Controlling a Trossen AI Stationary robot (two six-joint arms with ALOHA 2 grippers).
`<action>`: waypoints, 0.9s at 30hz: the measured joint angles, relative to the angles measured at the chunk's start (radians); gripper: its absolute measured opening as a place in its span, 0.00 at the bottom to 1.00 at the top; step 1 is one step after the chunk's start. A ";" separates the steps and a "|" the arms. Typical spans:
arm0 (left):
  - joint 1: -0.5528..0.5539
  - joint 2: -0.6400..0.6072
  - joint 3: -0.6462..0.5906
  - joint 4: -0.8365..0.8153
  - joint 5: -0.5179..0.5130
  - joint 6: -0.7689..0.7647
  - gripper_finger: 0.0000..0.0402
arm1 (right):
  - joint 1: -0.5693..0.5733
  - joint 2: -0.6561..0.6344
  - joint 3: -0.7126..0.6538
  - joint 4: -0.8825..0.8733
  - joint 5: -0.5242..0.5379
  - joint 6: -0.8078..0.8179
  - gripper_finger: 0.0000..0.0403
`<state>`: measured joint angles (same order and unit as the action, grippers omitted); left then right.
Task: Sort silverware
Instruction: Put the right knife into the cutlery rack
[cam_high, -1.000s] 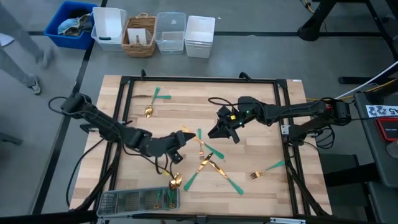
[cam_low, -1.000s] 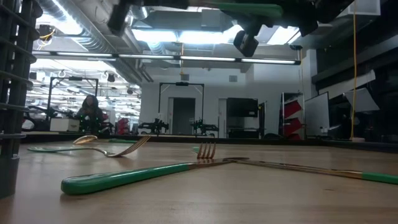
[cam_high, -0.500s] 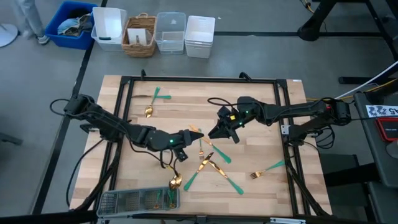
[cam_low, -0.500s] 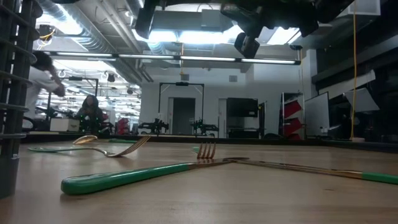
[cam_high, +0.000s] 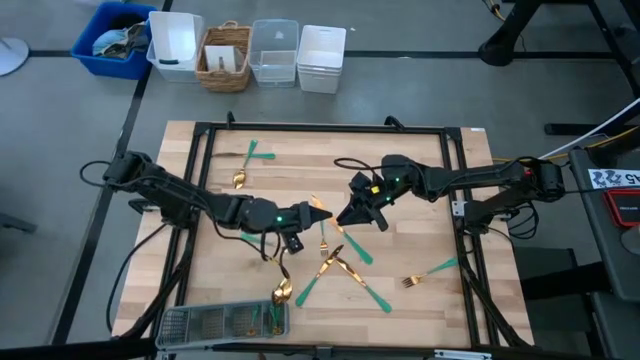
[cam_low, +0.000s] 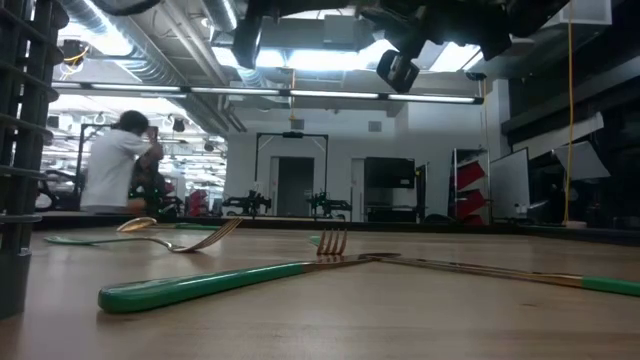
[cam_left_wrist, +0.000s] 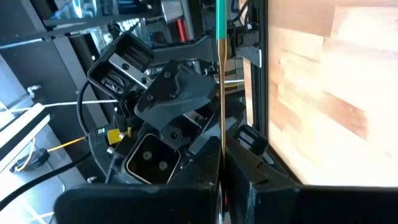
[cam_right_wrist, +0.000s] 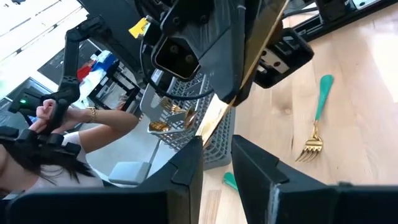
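Since the earlier high views, the left end effector (cam_high: 312, 212) has travelled from the pile's 9 o'clock side toward the counter centre, carrying a knife (cam_high: 316, 206). It now sits close to the right end effector (cam_high: 352, 212), which has held its position. A person (cam_low: 118, 168) has also entered the room beyond the counter (cam_high: 420, 240).

**State.** In the left wrist view, the left fingers are pinched on the knife, whose teal handle (cam_left_wrist: 219, 18) projects forward toward the other arm. In the right wrist view, the right fingers (cam_right_wrist: 186, 165) stand apart around the gold blade (cam_right_wrist: 214, 115), not visibly pressed on it.

**Remaining silverware.** A loose pile (cam_high: 335, 262) lies at 6 o'clock of the two end effectors. One fork (cam_high: 428, 272) lies at 4 o'clock, two pieces (cam_high: 246, 165) at 10 o'clock. Some pieces already sit in the mesh tray (cam_high: 222, 320) at 7 o'clock.

**Hazards.**
1. If this is a hand-over and the left fingers release before the right fingers clamp, the knife will probably drop onto the pile and scatter it.
2. The wrists are near each other; a small approach error could cause collision.
3. A grip on the smooth blade may slip or rotate.
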<state>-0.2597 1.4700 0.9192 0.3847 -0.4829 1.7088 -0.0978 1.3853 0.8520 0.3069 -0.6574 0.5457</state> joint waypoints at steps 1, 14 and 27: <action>0.006 0.000 0.000 0.000 0.010 0.000 0.00 | 0.000 0.000 0.000 0.000 0.000 0.000 0.22; 0.078 0.032 0.000 0.055 0.111 0.005 0.00 | 0.000 0.000 0.000 -0.002 -0.003 -0.003 0.22; 0.077 0.077 0.000 0.118 0.099 0.111 0.03 | -0.002 0.001 -0.002 -0.077 -0.011 0.003 0.03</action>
<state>-0.1829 1.5475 0.9192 0.5030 -0.3842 1.8193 -0.0994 1.3861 0.8501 0.2295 -0.6683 0.5489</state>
